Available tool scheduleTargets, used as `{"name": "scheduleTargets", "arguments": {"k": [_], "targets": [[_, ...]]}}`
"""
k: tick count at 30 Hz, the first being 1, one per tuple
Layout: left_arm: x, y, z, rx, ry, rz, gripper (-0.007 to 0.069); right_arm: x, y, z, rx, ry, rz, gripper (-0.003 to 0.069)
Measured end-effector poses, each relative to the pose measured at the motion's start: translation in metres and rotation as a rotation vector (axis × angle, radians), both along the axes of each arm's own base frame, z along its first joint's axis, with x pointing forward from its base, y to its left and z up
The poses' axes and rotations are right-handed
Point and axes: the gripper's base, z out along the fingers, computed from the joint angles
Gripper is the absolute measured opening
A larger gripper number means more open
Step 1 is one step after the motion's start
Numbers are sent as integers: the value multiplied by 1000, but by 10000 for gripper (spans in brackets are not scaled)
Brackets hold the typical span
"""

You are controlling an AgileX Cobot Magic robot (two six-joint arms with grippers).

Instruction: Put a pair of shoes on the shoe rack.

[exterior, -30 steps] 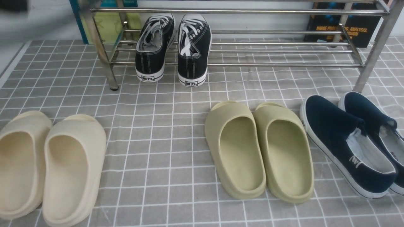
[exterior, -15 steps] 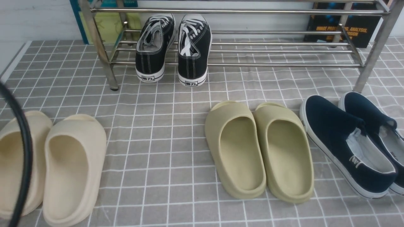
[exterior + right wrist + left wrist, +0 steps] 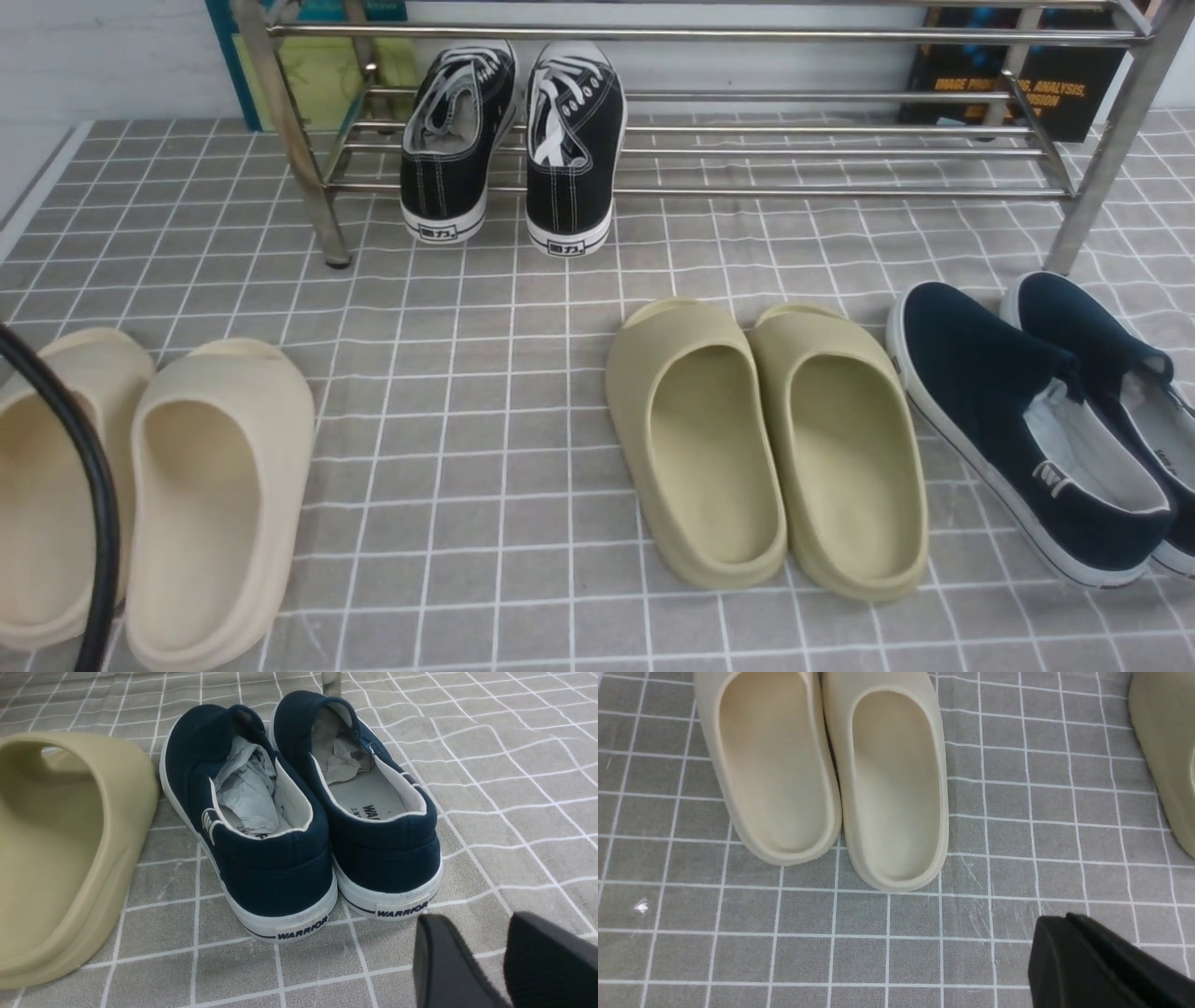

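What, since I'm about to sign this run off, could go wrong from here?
1. The sneakers' heels overhang the front bar of the rack; a nudge could slide them off.
2. A black cable arcs across a cream slipper and might drag it if pulled.
3. The right pincer sits open close behind the navy slip-ons and could bump them.
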Motion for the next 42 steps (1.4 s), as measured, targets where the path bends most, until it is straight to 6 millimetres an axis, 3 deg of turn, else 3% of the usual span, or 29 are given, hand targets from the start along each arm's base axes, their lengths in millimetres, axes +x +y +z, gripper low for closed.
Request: {"name": "scheduleTargets", "arguments": {"k": [12,30,42], "targets": [[3,-1,1,85,-45,-86,-13,0,0,0,0,0,0,239],[27,-10,-24,108,-225,-161,-13,0,0,0,0,0,0,239],[26,-10,-21,111,-292,-162,-13,0,0,0,0,0,0,239]]}}
